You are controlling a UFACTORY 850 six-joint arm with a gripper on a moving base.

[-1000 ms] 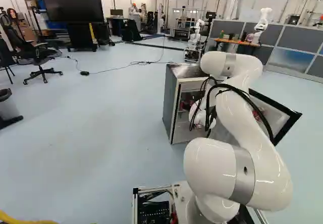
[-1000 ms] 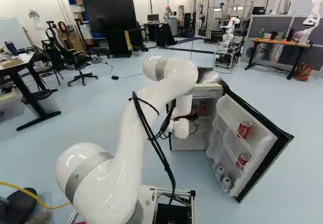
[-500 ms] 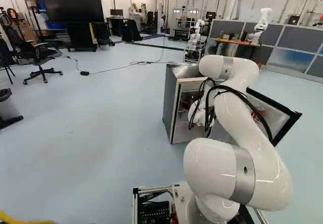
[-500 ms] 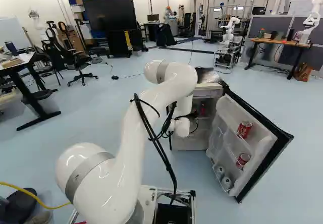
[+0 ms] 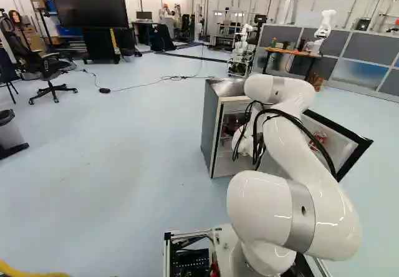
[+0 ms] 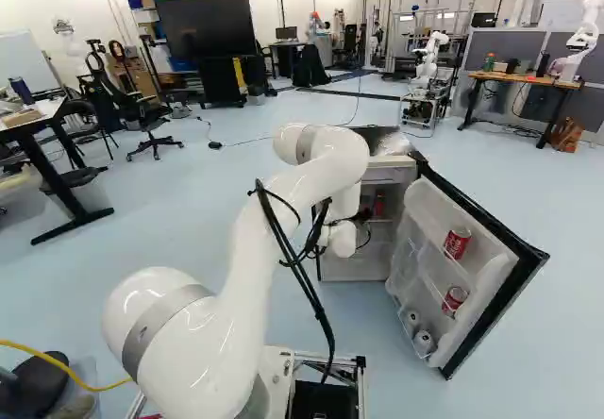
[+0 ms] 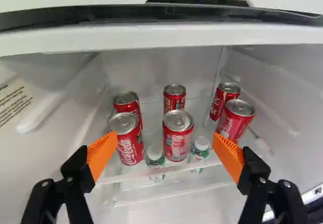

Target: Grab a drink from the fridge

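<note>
In the right base view the gripper (image 6: 362,217) is at the mouth of the fridge (image 6: 387,162), whose door (image 6: 472,273) hangs wide open. Seen from the wrist, the gripper (image 7: 165,152) is open, orange pads (image 7: 102,153) far apart and nothing held. Ahead, red cans stand upright on a shelf in three pairs: a front middle can (image 7: 177,135) between the pads' directions, a front left can (image 7: 128,139) and a front right can (image 7: 235,119). White-capped bottles (image 7: 155,156) show below through the shelf. More cans (image 6: 457,243) sit in the door.
The fridge's ceiling edge (image 7: 161,36) spans above the cans, with side walls on both sides. The door juts out to the arm's right. Further off are another robot (image 6: 429,65), a wooden table (image 6: 524,80) and an office chair (image 5: 47,71).
The arm's raised elbow has sunk, and shifted slightly left in the left base view. The wrist has moved a little at the fridge. Base, fridge and door stand as before.
</note>
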